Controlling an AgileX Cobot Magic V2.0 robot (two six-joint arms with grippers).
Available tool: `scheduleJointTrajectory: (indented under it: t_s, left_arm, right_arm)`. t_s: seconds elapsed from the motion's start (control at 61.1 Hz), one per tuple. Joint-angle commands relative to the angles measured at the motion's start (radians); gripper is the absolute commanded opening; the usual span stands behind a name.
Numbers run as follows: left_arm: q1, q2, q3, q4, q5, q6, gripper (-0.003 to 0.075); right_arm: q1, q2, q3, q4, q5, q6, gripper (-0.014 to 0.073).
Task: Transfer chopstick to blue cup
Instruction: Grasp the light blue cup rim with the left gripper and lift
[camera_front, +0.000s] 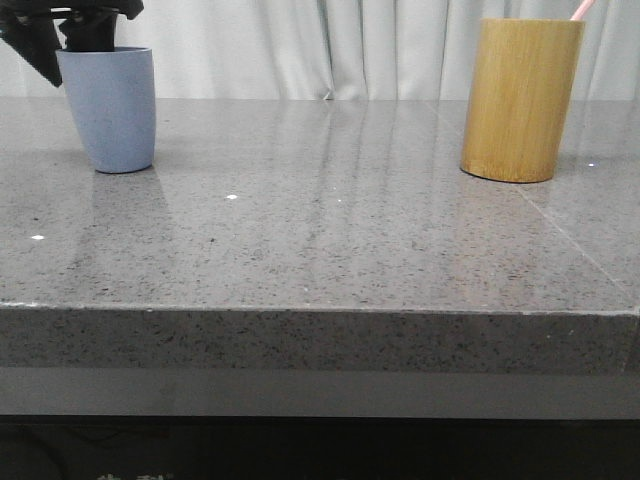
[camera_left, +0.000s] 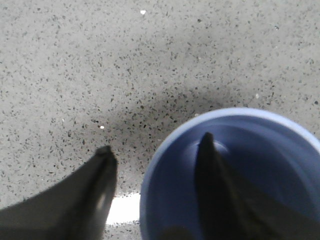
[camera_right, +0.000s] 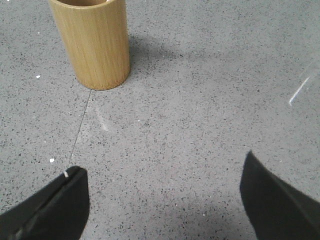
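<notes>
The blue cup (camera_front: 108, 108) stands upright at the far left of the table. My left gripper (camera_front: 70, 38) hangs over its rim and is open: in the left wrist view one finger (camera_left: 212, 170) reaches down inside the blue cup (camera_left: 260, 165), the other finger (camera_left: 97, 185) stays outside, and a gap shows between that one and the wall. The left gripper (camera_left: 156, 143) holds nothing. Just the pink tip of the chopstick (camera_front: 581, 9) pokes out of the bamboo holder (camera_front: 520, 98) at the far right. My right gripper (camera_right: 160, 170) is open and empty above bare table, short of the bamboo holder (camera_right: 92, 42).
The grey speckled stone table (camera_front: 320, 230) stretches between the two containers, with its front edge (camera_front: 320, 308) near the camera. A thin seam (camera_right: 80, 130) runs across the top from the holder's base. White curtains hang behind.
</notes>
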Motion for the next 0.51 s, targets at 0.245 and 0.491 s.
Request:
scheduleJointTrajectory:
  t_s: [0.245,0.491]
  left_arm:
    - [-0.013,-0.056,-0.055,-0.008,-0.042,-0.002,-0.0015]
    - [-0.122,-0.05,-0.17,-0.008,-0.001,0.023,-0.0019]
  right_arm:
    - [0.002,0.0,-0.034,0.003,-0.054,-0.008,0.0622]
    - [0.002,0.0,-0.034,0.003,-0.054,-0.008,0.0622]
